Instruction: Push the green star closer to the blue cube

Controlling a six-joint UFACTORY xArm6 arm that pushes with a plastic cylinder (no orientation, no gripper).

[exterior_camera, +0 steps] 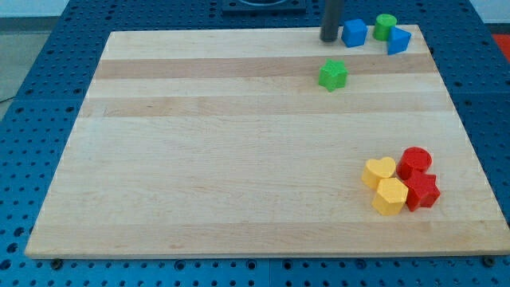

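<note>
The green star (333, 74) lies on the wooden board (239, 159) near the view's top right. The blue cube (355, 33) sits above and slightly right of it, at the board's top edge. My tip (329, 38) stands just left of the blue cube, close to it, and above the green star with a gap between them.
A green cylinder (386, 25) and a blue triangular block (398, 40) sit right of the blue cube. At the view's bottom right are a yellow heart (378, 171), a yellow hexagon (390, 196), a red cylinder (415, 162) and a red star (422, 191), clustered together.
</note>
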